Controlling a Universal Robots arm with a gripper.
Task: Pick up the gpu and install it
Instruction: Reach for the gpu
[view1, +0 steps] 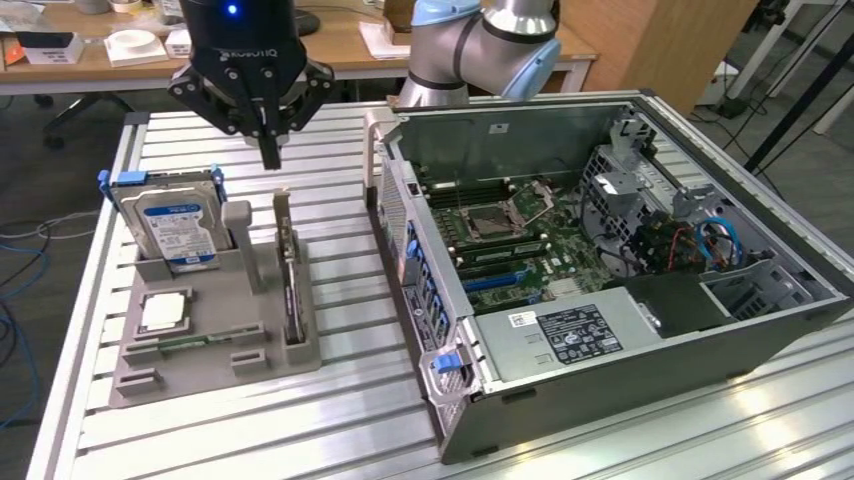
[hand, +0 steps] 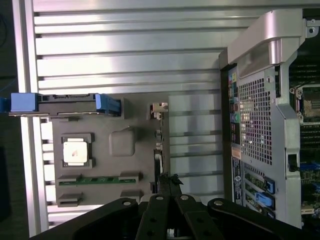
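Hand (view1: 271, 158) clenched, fingers pressed together, gripping nothing. Hangs well above middle of gpu, apart from it. Gpu stands on edge in slot of grey holder (view1: 200, 375), on holder side nearest open computer case (view1: 641, 375). Holder sits toward surface (view1: 334, 430) edge at exterior view's left; case toward exterior view's right edge. Hard drive (view1: 174, 228) upright in same holder. Processor chip (view1: 163, 312) lies flat and memory stick (view1: 200, 343) stands on edge in holder near it.

A robotics lab: slatted aluminium bench (view1: 334, 425), opened computer tower (view1: 641, 378), cluttered wooden desk (view1: 340, 48) behind.
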